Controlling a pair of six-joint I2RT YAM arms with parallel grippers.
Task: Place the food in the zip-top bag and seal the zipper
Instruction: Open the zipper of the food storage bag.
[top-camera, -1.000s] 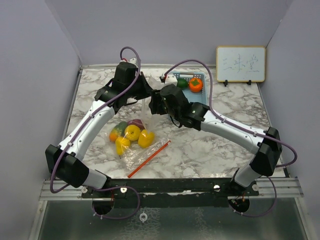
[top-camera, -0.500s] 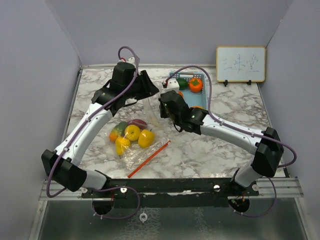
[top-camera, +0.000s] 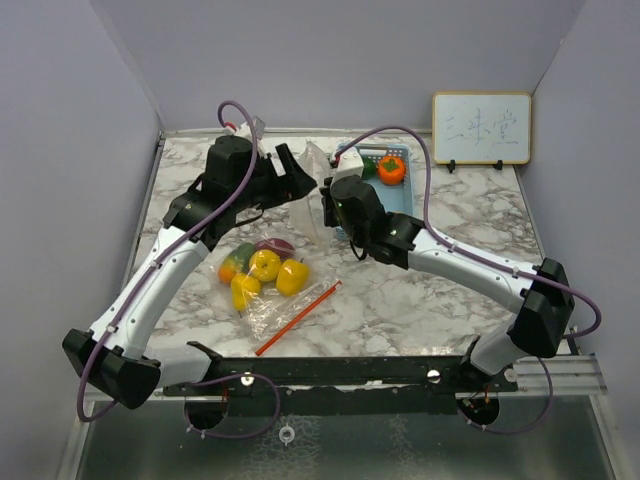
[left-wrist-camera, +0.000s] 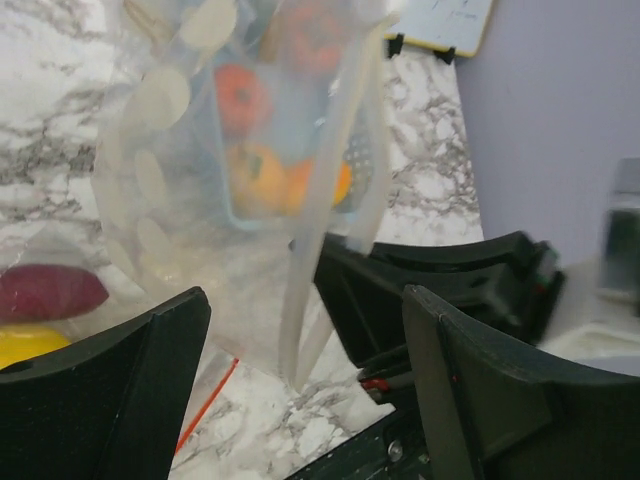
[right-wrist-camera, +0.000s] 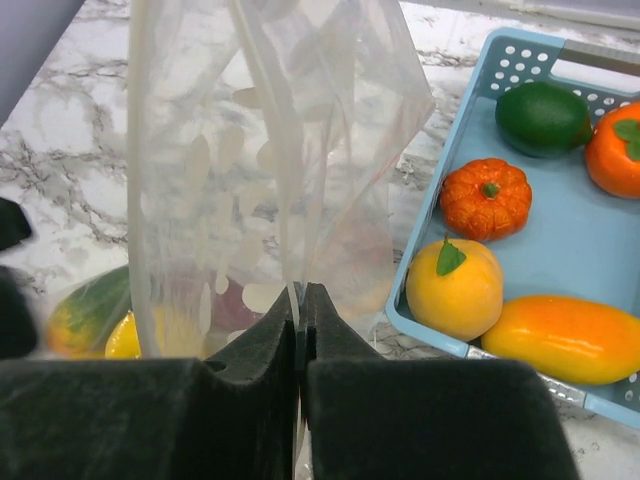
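Note:
The clear zip-top bag (top-camera: 308, 214) stands pulled up from the marble table. My right gripper (right-wrist-camera: 300, 298) is shut on the bag's (right-wrist-camera: 270, 150) upper edge. Several pieces of food (top-camera: 262, 266), yellow, green-orange and purple, lie in another bag on the table. My left gripper (left-wrist-camera: 305, 385) is open just left of the bag (left-wrist-camera: 200, 190), holding nothing. More food lies in the light blue basket (right-wrist-camera: 600, 240): a green lime (right-wrist-camera: 543, 117), an orange pumpkin (right-wrist-camera: 485, 197), a yellow-orange fruit (right-wrist-camera: 455, 290) and others.
The basket (top-camera: 400, 195) sits at the back, right of the bag and close behind my right arm. A small whiteboard (top-camera: 481, 128) stands at the back right. Purple walls close in the table on three sides.
My left gripper opened, let go of the bag and rose a little. My right gripper shut on the bag's edge.

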